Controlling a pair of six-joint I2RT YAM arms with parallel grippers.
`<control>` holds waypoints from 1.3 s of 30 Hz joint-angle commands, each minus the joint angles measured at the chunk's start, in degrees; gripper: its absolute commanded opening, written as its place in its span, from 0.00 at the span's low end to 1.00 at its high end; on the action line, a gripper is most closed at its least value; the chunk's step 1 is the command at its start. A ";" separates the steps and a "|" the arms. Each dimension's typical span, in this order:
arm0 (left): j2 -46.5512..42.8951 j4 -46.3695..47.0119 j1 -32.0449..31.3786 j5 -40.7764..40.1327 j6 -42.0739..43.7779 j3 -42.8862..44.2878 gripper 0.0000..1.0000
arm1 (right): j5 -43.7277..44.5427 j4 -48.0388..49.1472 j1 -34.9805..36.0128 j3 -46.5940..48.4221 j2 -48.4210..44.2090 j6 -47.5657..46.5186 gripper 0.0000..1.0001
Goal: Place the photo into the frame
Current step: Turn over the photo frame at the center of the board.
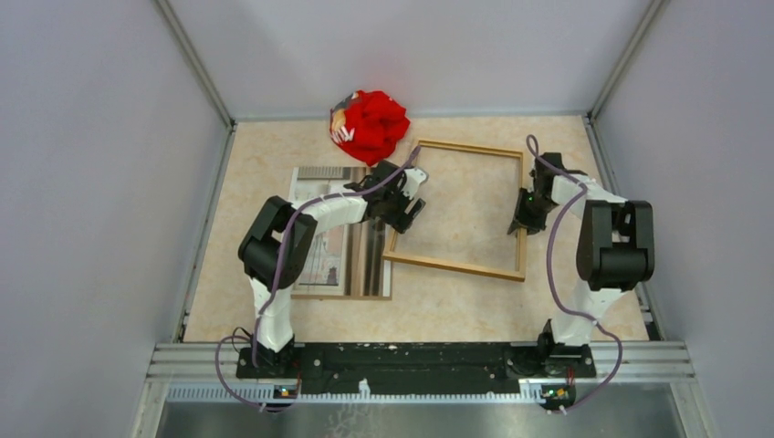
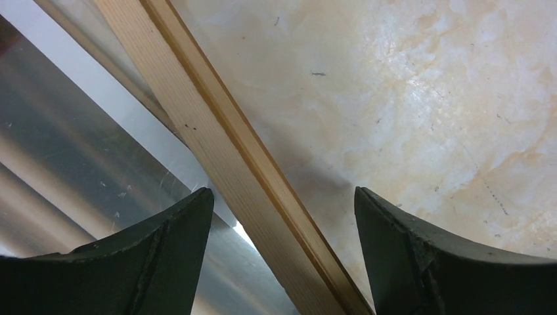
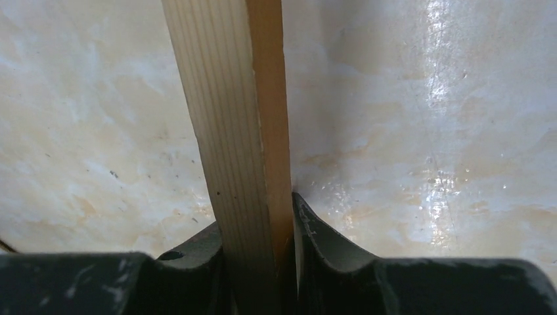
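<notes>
The frame (image 1: 456,265), thin light-brown wood, lies flat at centre right. The photo (image 1: 360,260), showing a window and brown curtains, lies face up to its left, partly under my left arm. My left gripper (image 1: 408,212) is open and straddles the frame's left rail (image 2: 217,151), with one finger (image 2: 164,256) over the glossy print (image 2: 66,164) and the other over bare table inside the frame. My right gripper (image 1: 522,219) is shut on the frame's right rail (image 3: 226,98), and both fingers (image 3: 315,236) press its sides.
A crumpled red cloth (image 1: 370,123) lies at the back, just left of the frame's far-left corner. Grey walls enclose the beige marbled table (image 1: 456,205) on three sides. A thin brown strip shows along the photo's near edge (image 1: 338,297).
</notes>
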 commanded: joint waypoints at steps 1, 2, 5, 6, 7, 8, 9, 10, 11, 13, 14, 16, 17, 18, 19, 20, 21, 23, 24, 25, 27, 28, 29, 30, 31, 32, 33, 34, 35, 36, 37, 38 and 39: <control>-1.18 -1.80 -0.07 4.56 1.29 -1.33 0.84 | 8.97 -3.40 0.03 3.66 1.85 0.25 0.21; -1.22 -2.02 -0.11 5.66 1.40 -1.36 0.84 | 9.94 -3.94 0.11 4.03 2.31 -0.04 0.24; -1.76 -2.33 -0.18 8.68 1.01 -1.50 0.84 | 13.00 -3.90 0.22 4.09 2.28 -0.32 0.32; -2.01 -2.43 -0.22 9.26 0.62 -1.54 0.83 | 13.38 -3.47 0.22 3.94 1.94 -0.42 0.34; -2.19 -2.44 -0.27 9.72 0.21 -1.64 0.83 | 13.71 -3.23 0.22 3.95 1.83 -0.48 0.36; -2.30 -2.34 -0.30 9.90 -0.35 -1.78 0.84 | 13.90 -3.25 0.22 4.22 2.03 -0.44 0.38; -2.54 -2.23 -0.31 10.39 -1.16 -2.08 0.84 | 13.82 -3.39 0.22 4.68 2.49 -0.44 0.39; -2.72 -2.15 -0.25 11.29 -1.53 -2.50 0.84 | 13.08 -3.52 0.22 5.11 3.01 -0.16 0.40; -2.73 -1.86 -0.30 12.12 -1.82 -2.78 0.84 | 11.88 -3.73 0.22 5.55 3.47 0.13 0.41; -2.67 -0.99 -0.31 13.00 -2.34 -3.68 0.84 | 10.49 -4.43 0.22 6.75 4.54 0.57 0.41; -2.56 -0.77 -0.24 13.84 -2.60 -4.01 0.83 | 10.70 -4.77 0.24 7.35 4.83 0.87 0.42; -2.53 -0.88 -0.29 15.82 -2.84 -4.52 0.83 | 12.06 -5.44 0.22 8.67 4.90 0.85 0.44; -2.64 -0.99 -0.27 17.07 -2.76 -4.83 0.83 | 13.18 -6.00 0.25 9.91 4.93 0.79 0.45; -2.67 -1.37 -0.30 18.58 -2.48 -5.03 0.83 | 14.18 -6.72 0.23 10.86 5.02 0.68 0.47; -2.48 -1.82 -0.27 20.38 -1.88 -5.19 0.82 | 15.06 -7.36 0.27 11.93 5.03 0.62 0.49; -2.21 -2.39 -0.28 21.59 -1.53 -5.24 0.82 | 16.25 -8.39 0.23 13.00 4.99 0.84 0.50; -2.04 -3.06 -0.26 22.92 -0.98 -5.30 0.81 | 17.05 -8.60 0.22 13.67 4.43 1.21 0.51; -1.63 -4.47 -0.29 25.88 0.34 -5.46 0.80 | 18.95 -8.58 0.27 14.34 2.73 2.36 0.55; -1.76 -4.85 -0.30 27.23 0.71 -5.74 0.79 | 18.91 -8.18 0.30 14.37 1.60 2.74 0.57; -2.07 -5.01 -0.29 28.77 1.00 -6.47 0.78 | 18.58 -7.78 0.50 14.37 0.59 3.04 0.58; -3.29 -4.99 -0.31 31.77 1.29 -8.05 0.77 | 17.32 -6.78 1.31 14.23 -1.25 3.52 0.60; -4.09 -5.03 -0.31 33.12 1.37 -8.98 0.78 | 17.02 -6.28 3.16 14.12 -1.83 3.62 0.61; -5.02 -5.08 -0.38 34.63 1.51 -9.75 0.78 | 17.09 -6.12 4.86 14.17 -2.16 3.68 0.61; -6.07 -5.37 -0.44 35.73 1.74 -10.48 0.79 | 17.51 -5.94 6.88 14.15 -2.46 3.77 0.61; -7.07 -5.84 -0.42 36.30 1.85 -10.90 0.81 | 17.84 -5.55 8.81 13.95 -2.54 4.22 0.61; -8.32 -6.44 -0.40 36.08 2.06 -10.92 0.83 | 17.39 -4.93 10.48 13.47 -2.82 5.17 0.61; -9.56 -7.54 -0.21 35.62 2.31 -10.47 0.85 | 15.91 -3.24 12.28 12.61 -3.27 6.39 0.61; -10.74 -9.05 0.32 35.30 2.84 -9.57 0.86 | 14.90 -1.58 13.96 11.22 -3.98 7.76 0.61; -12.00 -11.00 1.12 35.40 3.37 -7.97 0.90 | 14.32 0.55 16.01 9.77 -5.05 8.90 0.61; -13.00 -13.23 2.44 35.62 3.55 -6.06 0.96 | 13.51 3.71 17.96 8.05 -6.18 10.07 0.62; -13.98 -15.29 3.99 36.11 3.58 -3.93 0.98 | 12.68 6.49 19.75 6.86 -6.89 11.25 0.62; -14.73 -17.54 6.75 36.71 3.68 -1.58 0.98 | 11.74 8.70 21.48 6.56 -7.03 12.54 0.63; -15.27 -19.57 9.18 37.02 3.99 0.67 0.98 | 10.92 10.45 23.02 6.93 -6.47 13.56 0.64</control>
